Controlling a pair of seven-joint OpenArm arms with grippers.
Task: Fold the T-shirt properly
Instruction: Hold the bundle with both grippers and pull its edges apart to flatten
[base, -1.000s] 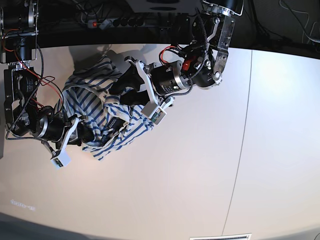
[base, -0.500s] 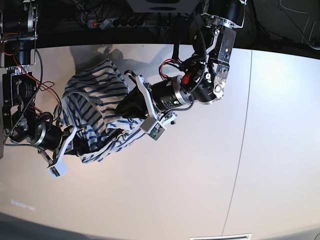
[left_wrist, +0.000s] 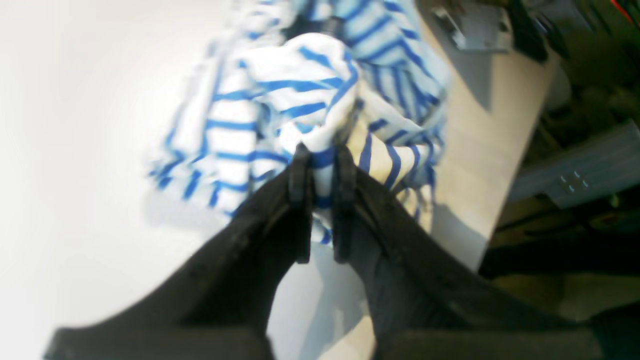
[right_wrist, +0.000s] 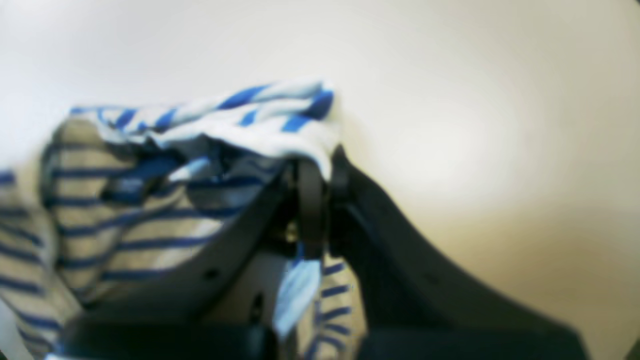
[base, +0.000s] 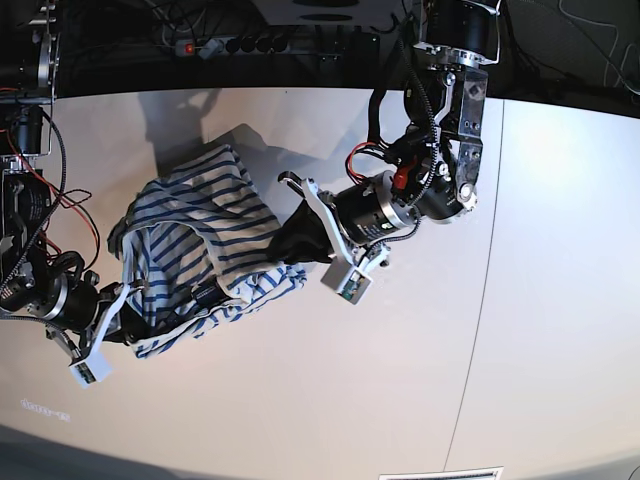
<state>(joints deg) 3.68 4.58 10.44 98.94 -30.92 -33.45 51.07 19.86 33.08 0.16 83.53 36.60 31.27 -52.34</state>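
The T-shirt (base: 195, 245), white with thin blue stripes, lies bunched on the pale table at the left of the base view, drawn out between my two grippers. My left gripper (base: 283, 252) is at the shirt's right edge. In the left wrist view the left gripper (left_wrist: 322, 160) is shut on a fold of the T-shirt (left_wrist: 280, 95). My right gripper (base: 132, 325) is at the shirt's lower left corner. The right wrist view shows the right gripper (right_wrist: 320, 167) shut on a bunched edge of the T-shirt (right_wrist: 150, 210), with a pale blue strip hanging below the pinch.
The pale table (base: 330, 390) has a seam (base: 488, 260) running down its right part. A power strip and cables (base: 255, 43) lie in the dark behind the back edge. The left wrist view shows the table edge (left_wrist: 520, 125) close to the shirt, with dark clutter beyond.
Both grippers have shut on the shirt. The left one has moved right and slightly down, the right one down and left, drawing the shirt out between them.
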